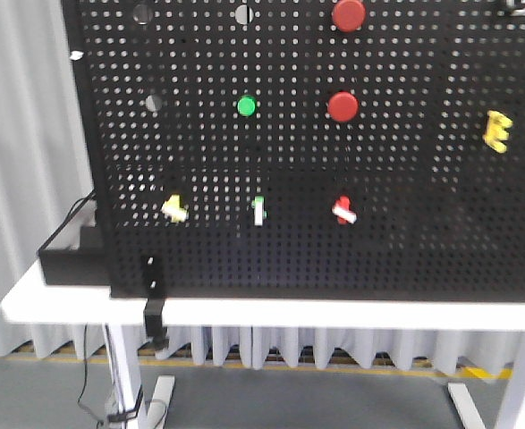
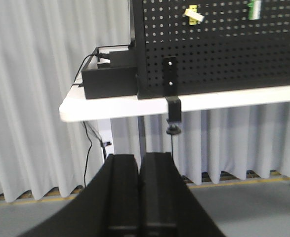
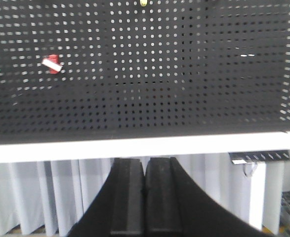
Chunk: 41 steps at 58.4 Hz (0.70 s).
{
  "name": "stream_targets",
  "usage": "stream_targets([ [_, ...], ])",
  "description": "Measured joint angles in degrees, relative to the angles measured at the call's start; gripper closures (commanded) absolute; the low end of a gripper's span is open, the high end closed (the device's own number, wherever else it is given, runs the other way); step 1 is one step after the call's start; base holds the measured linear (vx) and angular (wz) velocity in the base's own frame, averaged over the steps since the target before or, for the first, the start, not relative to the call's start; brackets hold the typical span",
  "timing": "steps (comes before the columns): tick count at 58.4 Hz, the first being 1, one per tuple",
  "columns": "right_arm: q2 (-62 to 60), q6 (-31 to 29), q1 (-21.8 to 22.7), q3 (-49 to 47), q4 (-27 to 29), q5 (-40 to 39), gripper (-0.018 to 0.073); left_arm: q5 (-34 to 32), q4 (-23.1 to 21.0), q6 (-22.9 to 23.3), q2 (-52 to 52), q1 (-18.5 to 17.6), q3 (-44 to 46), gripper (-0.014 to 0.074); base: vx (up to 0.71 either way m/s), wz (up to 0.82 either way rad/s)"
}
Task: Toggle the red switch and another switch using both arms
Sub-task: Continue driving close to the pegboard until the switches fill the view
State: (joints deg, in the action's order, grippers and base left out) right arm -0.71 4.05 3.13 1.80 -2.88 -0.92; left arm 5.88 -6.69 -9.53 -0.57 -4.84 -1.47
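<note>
Tho closed, grippers (image 2: 140,160) (image 3: 145,163) below table (image 3: 135,147) edge

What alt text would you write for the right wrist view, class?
The right pincer, shut, faces a black pegboard standing on a white table. The red switch sits on the board at upper left, well away from the pincer.

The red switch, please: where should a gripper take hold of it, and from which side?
Take the white tip of the red switch: it juts out from the board. Approach from the front, probably, closing across the bar's slanted sides.
</note>
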Motion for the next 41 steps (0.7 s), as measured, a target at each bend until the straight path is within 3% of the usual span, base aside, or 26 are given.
stream_targets([
  [41,0.00,0.00,0.00,0.00,0.00,0.00,0.0566,0.00,0.00,0.00,0.00,0.00,0.00,0.0594,0.37,0.00],
])
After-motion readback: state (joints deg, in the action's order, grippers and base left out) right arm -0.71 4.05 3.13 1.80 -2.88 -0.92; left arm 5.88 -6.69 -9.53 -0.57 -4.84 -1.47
